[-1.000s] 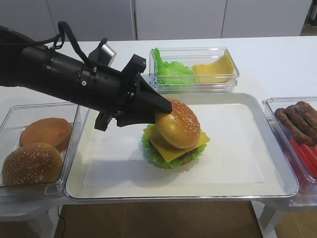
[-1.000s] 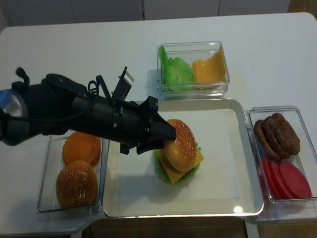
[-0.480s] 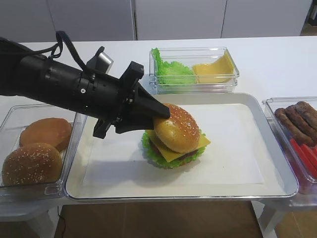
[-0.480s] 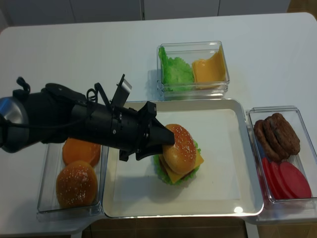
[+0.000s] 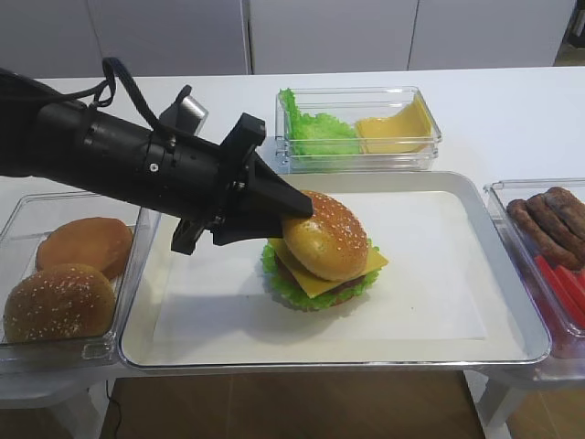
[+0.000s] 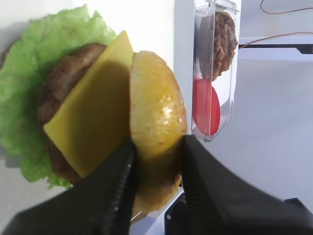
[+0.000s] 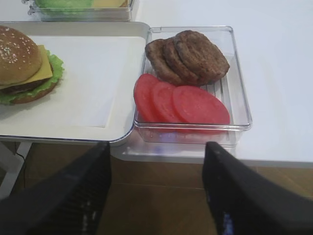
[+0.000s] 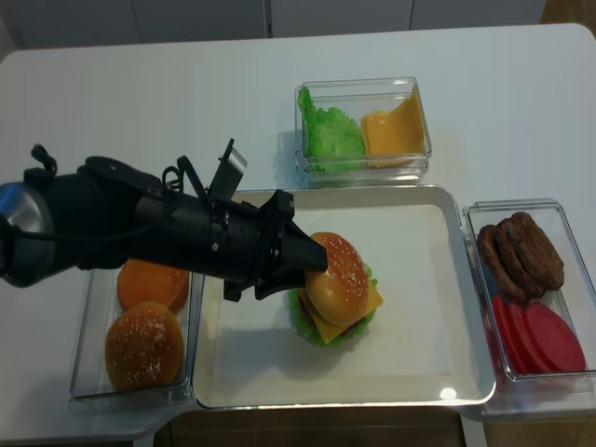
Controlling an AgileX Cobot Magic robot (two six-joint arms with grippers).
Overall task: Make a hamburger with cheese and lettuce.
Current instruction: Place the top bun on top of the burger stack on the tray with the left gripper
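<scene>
The hamburger [image 5: 324, 261] stands on the white tray [image 5: 439, 302]. It is a stack of frilly green lettuce [image 5: 281, 283], brown patty, square yellow cheese [image 5: 313, 281] and sesame top bun [image 5: 329, 236]. My left gripper [image 5: 297, 215] is shut on the bun's left edge, and the bun rests tilted on the cheese. The left wrist view shows the bun [image 6: 156, 117] pinched between both fingers, beside the cheese [image 6: 93, 122] and lettuce [image 6: 24, 98]. My right gripper [image 7: 157, 145] is open and empty, out past the table's front edge, off the tray's right corner.
A clear bin [image 5: 23, 219] at left holds a sesame top bun and a plain bun half. A bin [image 5: 356, 128] behind the tray holds pale-green leaves and orange-yellow slices. A bin [image 7: 237, 73] at right holds patties [image 7: 188, 54] and tomato slices [image 7: 195, 105].
My left gripper has come down and a little left with the bun, setting it lower on the cheese. In the last half second almost nothing moved.
</scene>
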